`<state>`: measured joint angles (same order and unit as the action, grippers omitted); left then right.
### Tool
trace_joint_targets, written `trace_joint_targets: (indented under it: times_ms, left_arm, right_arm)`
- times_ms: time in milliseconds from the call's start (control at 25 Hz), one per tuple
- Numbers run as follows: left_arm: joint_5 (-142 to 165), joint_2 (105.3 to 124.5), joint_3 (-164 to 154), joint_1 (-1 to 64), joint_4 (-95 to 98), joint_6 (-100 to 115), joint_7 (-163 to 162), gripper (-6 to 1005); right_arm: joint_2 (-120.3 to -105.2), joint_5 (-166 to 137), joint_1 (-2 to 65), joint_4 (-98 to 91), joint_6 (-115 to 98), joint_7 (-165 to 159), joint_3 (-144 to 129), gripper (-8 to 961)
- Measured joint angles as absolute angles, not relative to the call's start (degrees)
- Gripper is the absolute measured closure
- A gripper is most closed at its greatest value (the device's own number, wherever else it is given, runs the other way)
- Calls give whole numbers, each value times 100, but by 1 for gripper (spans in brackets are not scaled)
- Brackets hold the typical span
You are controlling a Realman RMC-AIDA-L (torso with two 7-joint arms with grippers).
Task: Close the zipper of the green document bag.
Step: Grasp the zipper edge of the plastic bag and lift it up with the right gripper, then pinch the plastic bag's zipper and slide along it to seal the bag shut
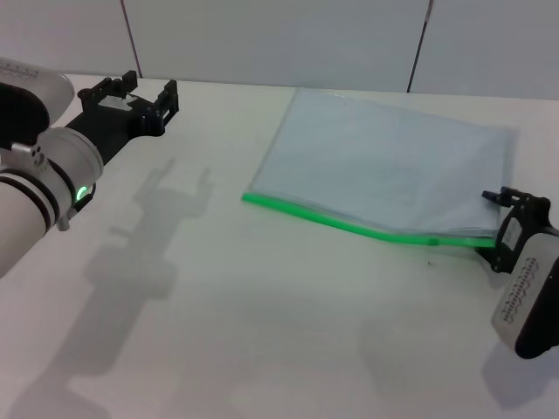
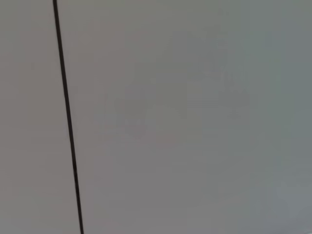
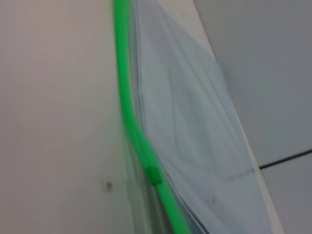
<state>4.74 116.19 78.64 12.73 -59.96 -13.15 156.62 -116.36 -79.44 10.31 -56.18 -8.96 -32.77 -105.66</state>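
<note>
While the green document bag lies flat, right tool at zipper, grip unclear, left tool apart.

No legible text, labels or numbers

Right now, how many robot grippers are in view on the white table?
2. The left gripper, black, hovers open at the table's far left, away from the translucent pale blue-grey plastic document bag. The right gripper is at the bag's right corner, by the bright green zipper.

zipper blurred, right end effector upper fingertip visible over bag
</note>
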Motion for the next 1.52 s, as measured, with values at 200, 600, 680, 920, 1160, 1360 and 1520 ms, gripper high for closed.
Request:
trace_joint_targets:
  times_ms: [200, 600, 680, 920, 1160, 1360, 1520]
  left_arm:
    - [474, 11612, 7854, 1284, -5984, -1329, 15622, 414]
    - [474, 11610, 7843, 1342, -5977, -1336, 15618, 414]
    - [477, 11610, 7840, 1351, -5976, -1336, 15618, 414]
    - [530, 11600, 7763, 1366, -5994, -1335, 15618, 413]
    - [539, 11498, 7384, 1598, -6125, -1133, 15580, 413]
    - [800, 11141, 6559, 1844, -6468, -1039, 15560, 413]
    - [1058, 10764, 5821, 2049, -6766, -1060, 15545, 413]
  right_arm:
    - [-11637, -7945, 1118, -5599, -894, -3288, -10694, 321]
    - [-11643, -7945, 1269, -5589, -586, -3418, -10863, 705]
    - [-11643, -7946, 1301, -5591, -537, -3569, -10933, 748]
    - [-11627, -7946, 1237, -5860, -647, -3973, -10986, 807]
    - [-11606, -7941, 978, -6349, -856, -4235, -10890, 829]
    - [-11604, -7938, 689, -6859, -1347, -4415, -10509, 869]
    - [-11603, -7940, 641, -6910, -1583, -4636, -10282, 883]
